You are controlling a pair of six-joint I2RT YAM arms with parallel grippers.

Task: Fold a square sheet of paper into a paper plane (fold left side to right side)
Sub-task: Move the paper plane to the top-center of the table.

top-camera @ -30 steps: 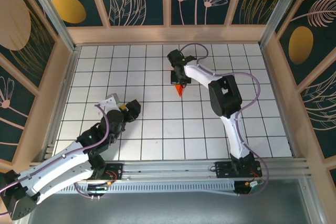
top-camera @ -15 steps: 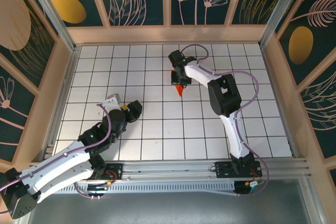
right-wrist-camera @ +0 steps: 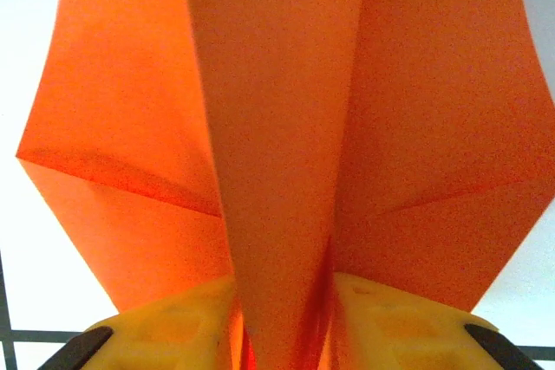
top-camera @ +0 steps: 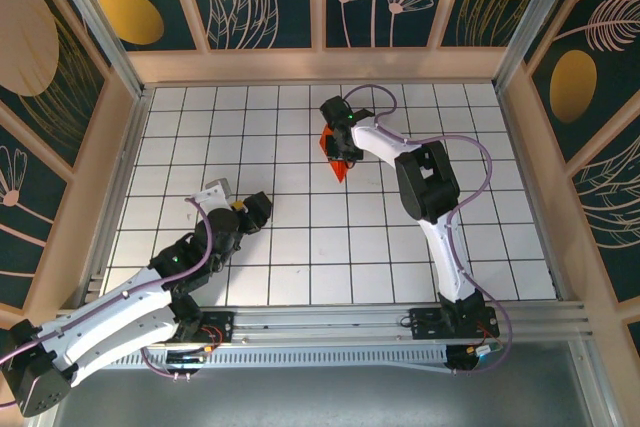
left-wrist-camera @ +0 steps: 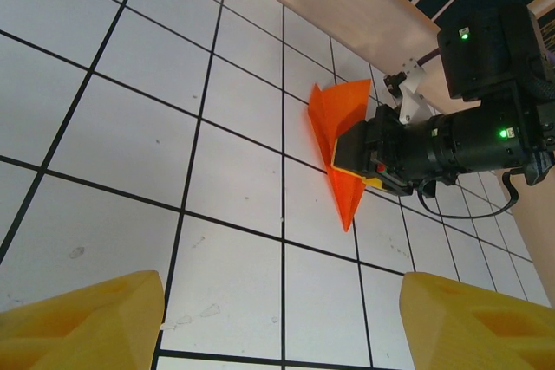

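Note:
The paper plane (top-camera: 337, 163) is a bright orange pointed dart at the back middle of the tiled floor, nose toward the near side. In the left wrist view the paper plane (left-wrist-camera: 339, 136) rests with its nose down-right, wings fanned. My right gripper (top-camera: 341, 150) reaches over its tail, and the yellow fingers (left-wrist-camera: 357, 159) sit either side of it. In the right wrist view the plane's keel (right-wrist-camera: 277, 171) stands between my right gripper's (right-wrist-camera: 282, 322) parted fingers, slim gaps beside it. My left gripper (top-camera: 256, 209) hovers open over bare tiles, at the bottom of its own view (left-wrist-camera: 282, 305).
A white floor with a black grid (top-camera: 300, 247) is walled by pale wooden rails (top-camera: 320, 65) at the back and sides. The right arm's elbow (top-camera: 428, 182) and cable loop over the right half. The left arm (top-camera: 130, 312) lies along the near left.
The right gripper's fingers have parted around the plane's keel, and the wings have spread wider. The left arm has barely shifted.

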